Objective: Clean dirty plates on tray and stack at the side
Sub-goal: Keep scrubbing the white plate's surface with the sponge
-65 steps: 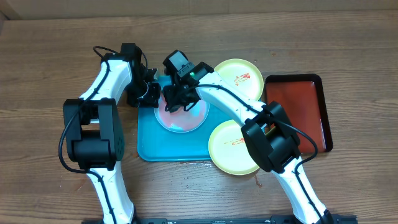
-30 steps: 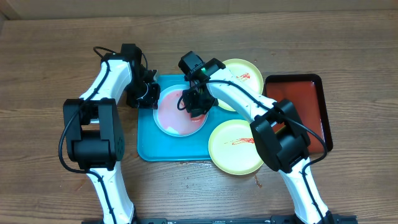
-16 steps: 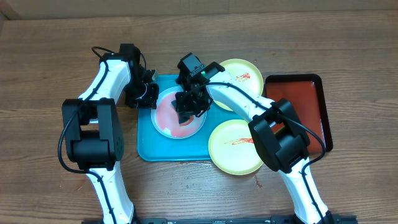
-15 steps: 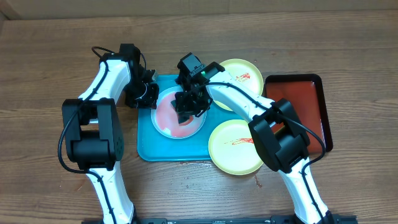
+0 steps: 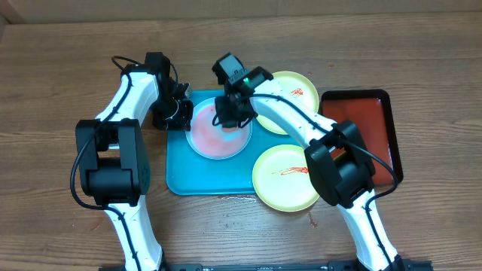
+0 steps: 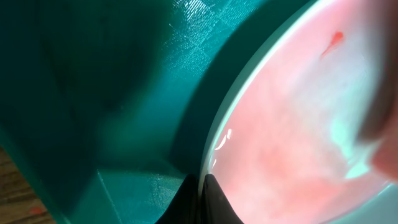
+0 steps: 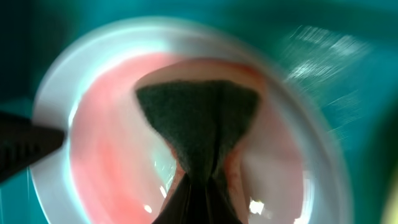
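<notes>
A white plate [image 5: 217, 137] smeared pink-red lies on the teal tray [image 5: 181, 173]. My left gripper [image 5: 183, 114] is shut on the plate's left rim, seen close in the left wrist view [image 6: 202, 186]. My right gripper [image 5: 228, 117] is shut on a dark scouring pad [image 7: 199, 127] that presses on the plate's inside [image 7: 106, 155]. Two pale yellow-green plates with red sauce lines lie partly on the tray: one at the back right [image 5: 294, 94], one at the front right [image 5: 285, 179].
A dark red tray with a black rim [image 5: 365, 128] lies at the far right on the wooden table [image 5: 60, 90]. The front yellow-green plate overlaps the teal tray's front right corner.
My right gripper has swept the pad across the white plate, right, then to the middle, now toward its back edge. The left gripper has kept hold of the rim.
</notes>
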